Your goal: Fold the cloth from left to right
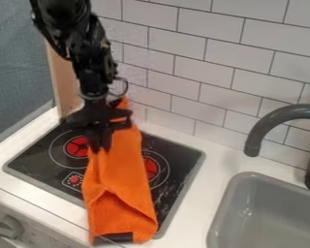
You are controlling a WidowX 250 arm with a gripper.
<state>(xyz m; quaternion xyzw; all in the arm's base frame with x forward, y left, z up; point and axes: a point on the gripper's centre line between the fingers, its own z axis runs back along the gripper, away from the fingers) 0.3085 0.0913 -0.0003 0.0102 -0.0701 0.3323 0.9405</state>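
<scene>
Orange fabric forms the work piece: the cloth (122,169) lies as a long, narrow strip over the middle of the black cooktop (38,160); its far end lies behind the gripper (101,145), near the wall, and its near end reaches the front edge of the counter (209,177). The gripper hangs down at the upper left edge of the cloth; its jaws are closed and pinch the fabric. This position probably serves to control the left edge, the side to be carried right; the narrow outline suggests that a fold is already partly made. The lower half holds a raised, creased flap with a dark gap at the near end; the layers there probably do not lie flat, and a further pull could skew them or drag the whole strip.

The cooktop carries a left red burner mark (77,147), beside the cloth, and a right red burner mark (151,167), partly covered by it; a control knob (10,226) is on the front panel; a grey sink (230,203) and a dark faucet (268,121) stand to the image right; white tiles (203,48) line the wall behind.
</scene>
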